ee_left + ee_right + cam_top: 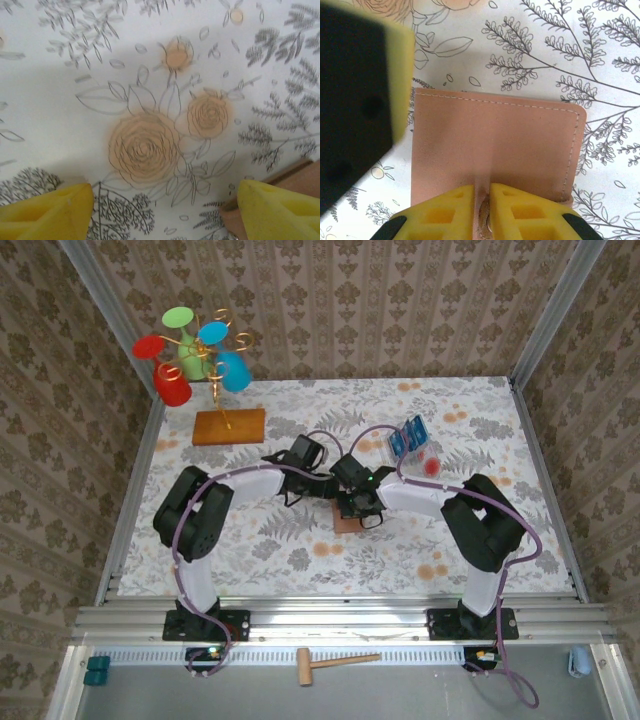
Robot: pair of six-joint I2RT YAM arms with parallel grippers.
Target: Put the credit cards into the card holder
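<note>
Well, the job is at its opening step: the one wallet (495, 145) lies shut and flat on the bench (250, 540), and none of the cards (408, 435) is in it yet. The right tool (482, 200) sits over the wallet's middle with its fingers (520, 212) drawn almost together and a thin strip of leather in the slit between them. Whether it is pinching that strip or letting it go, I cannot tell. The left tool (165, 212) hovers just beside the wallet, spread wide with nothing between its fingers. The blue cards stand bunched together, beyond the wallet and off to its right, well apart from it. I make out several, at least three, but they are packed too tightly for a sure count. As I judge it, the wallet has to be opened like a book next and kept open by one tool while the other fetches a single card. Beyond the wallet to its left stands one wooden slab (229, 426) with a gold stem carrying coloured cups.
</note>
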